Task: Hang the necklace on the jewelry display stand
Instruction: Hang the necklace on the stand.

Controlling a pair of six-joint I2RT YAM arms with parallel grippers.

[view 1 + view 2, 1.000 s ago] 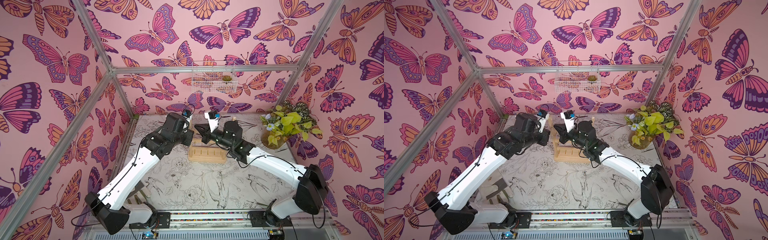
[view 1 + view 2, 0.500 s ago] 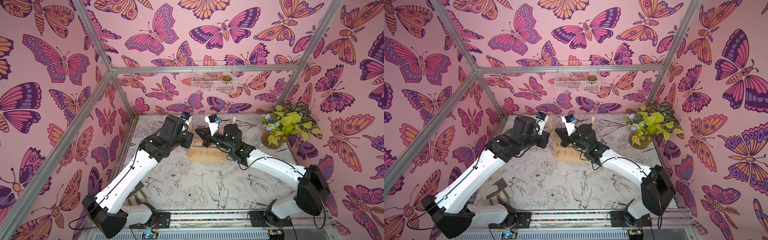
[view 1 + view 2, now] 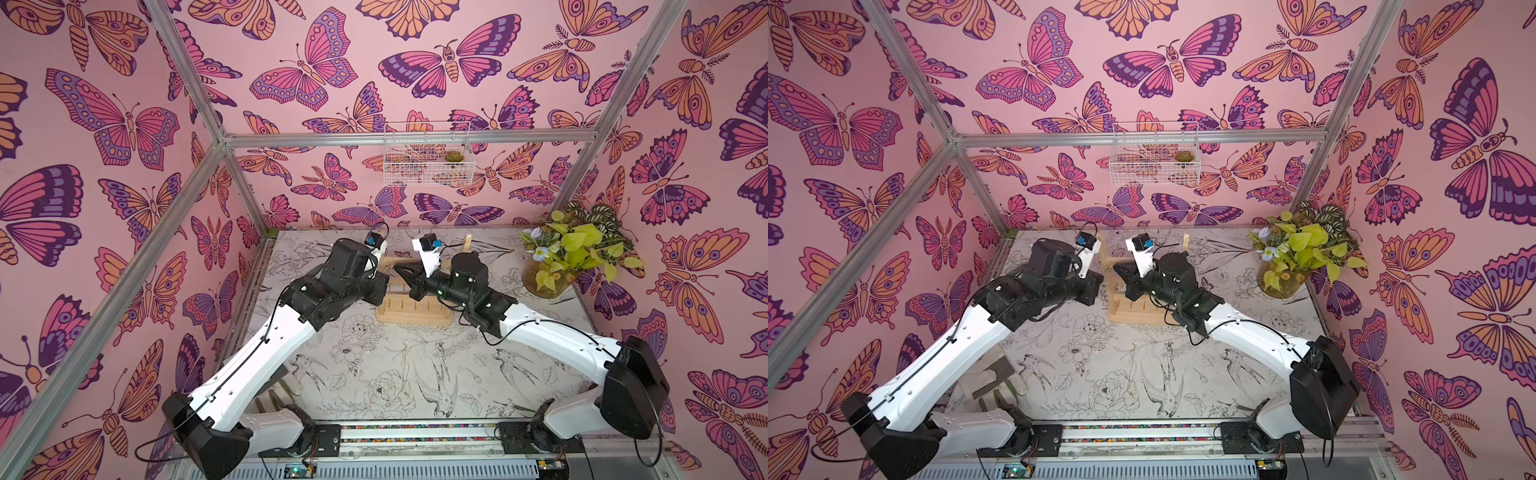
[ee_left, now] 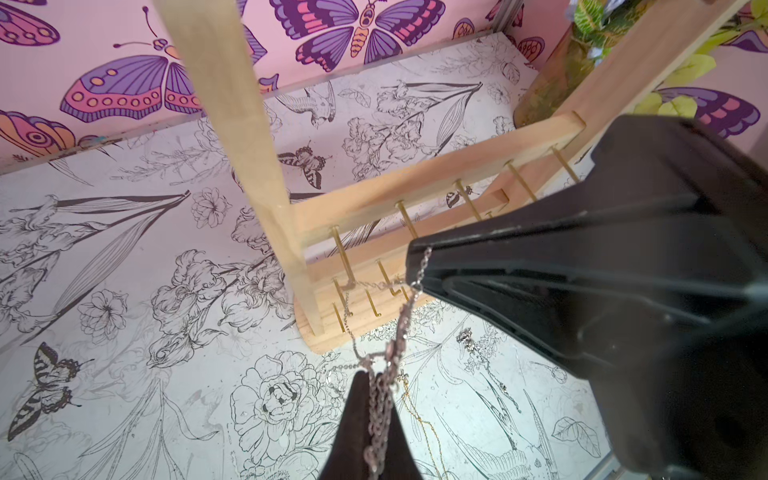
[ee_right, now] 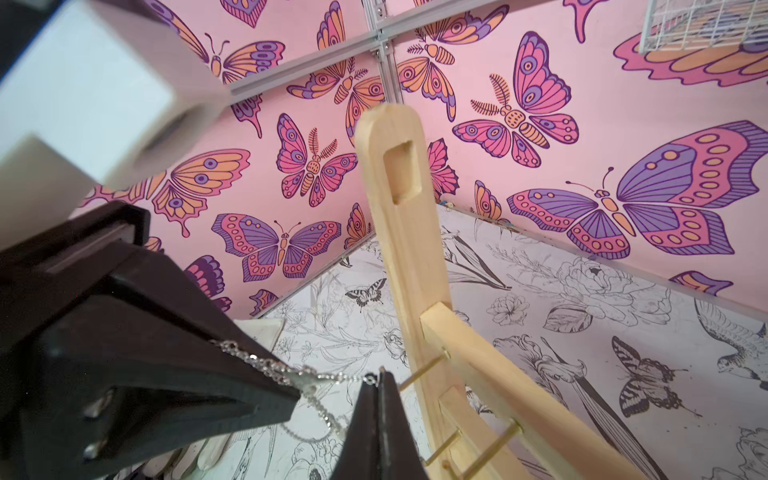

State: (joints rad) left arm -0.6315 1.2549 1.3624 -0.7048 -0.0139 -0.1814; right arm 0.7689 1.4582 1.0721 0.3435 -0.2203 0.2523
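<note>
Floral tabletop [image 3: 357, 374], arms [image 3: 266, 345] [image 3: 552, 340] outstretched, fingers [image 4: 357, 415] pinching chain [image 4: 401, 328]

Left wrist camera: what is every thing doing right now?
left gripper: shut on the silver necklace.
right gripper: shut on the silver necklace.
silver necklace: strung between both grippers.
jewelry display stand: standing upright.
gold chain: lying loose on the table.
second silver chain: lying on the table.

Both top views look steeply down from high above the near edge onto the whole table [image 3: 478, 386], the jewelry display stand [image 3: 413, 318] mid-frame. Both wrist cameras sit close, facing that stand.
</note>
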